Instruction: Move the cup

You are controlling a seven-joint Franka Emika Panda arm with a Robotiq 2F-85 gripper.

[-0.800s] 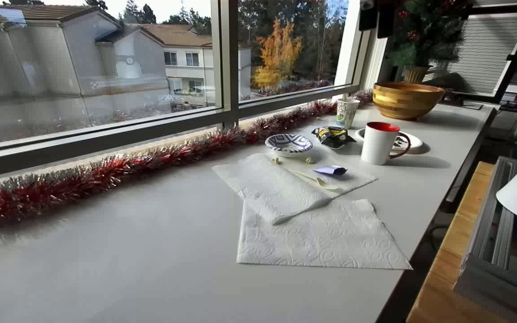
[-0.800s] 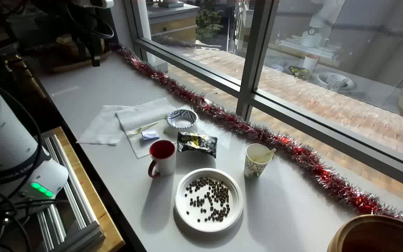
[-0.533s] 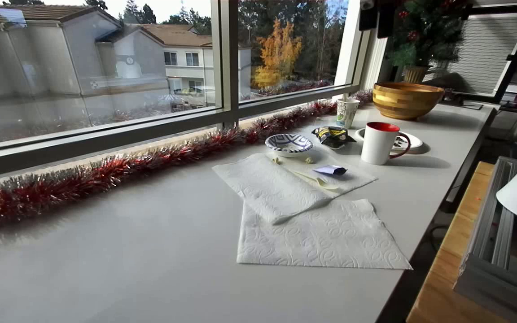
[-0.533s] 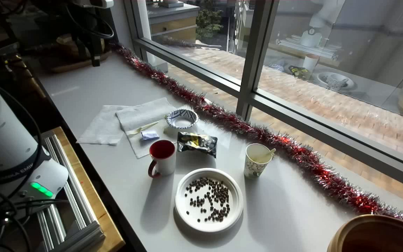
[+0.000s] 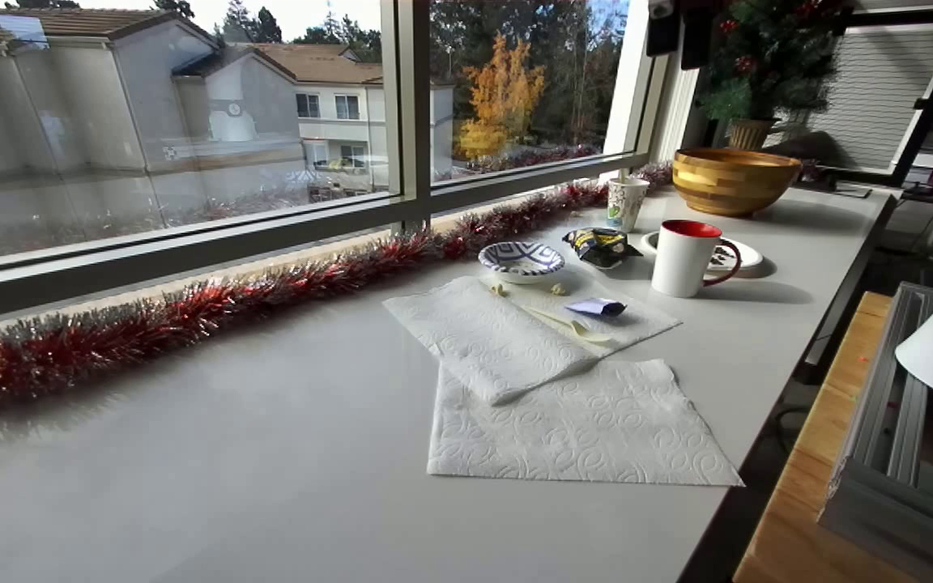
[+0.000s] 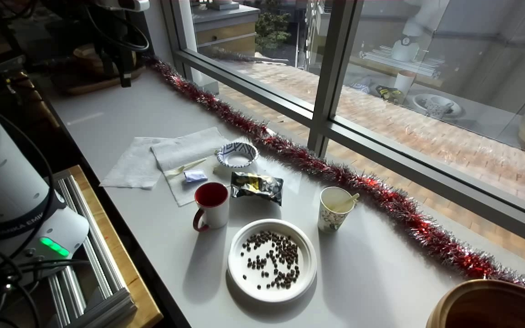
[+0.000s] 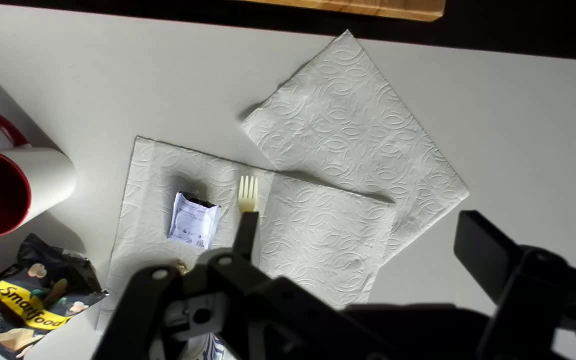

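Note:
A white mug with a red inside and red handle stands upright on the table, in both exterior views [image 5: 675, 263] [image 6: 217, 215] and at the left edge of the wrist view [image 7: 50, 180]. A patterned paper cup with a pale stick in it also stands upright, in both exterior views [image 5: 627, 206] [image 6: 331, 218]; it is out of the wrist view. My gripper [image 7: 358, 222] is open with nothing between its fingers. It hangs above the paper napkins [image 7: 338, 135], apart from both cups. In an exterior view it is only a dark shape at the top left.
A white plate [image 6: 235, 264] of dark beans and a black snack bag [image 6: 258, 187] lie near the mug. A patterned bowl [image 6: 237, 150], fork [image 7: 248, 195] and small wrapper [image 7: 194, 222] are close by. A wooden bowl [image 5: 734, 182] stands farther off. Tinsel [image 6: 299, 157] lines the window side.

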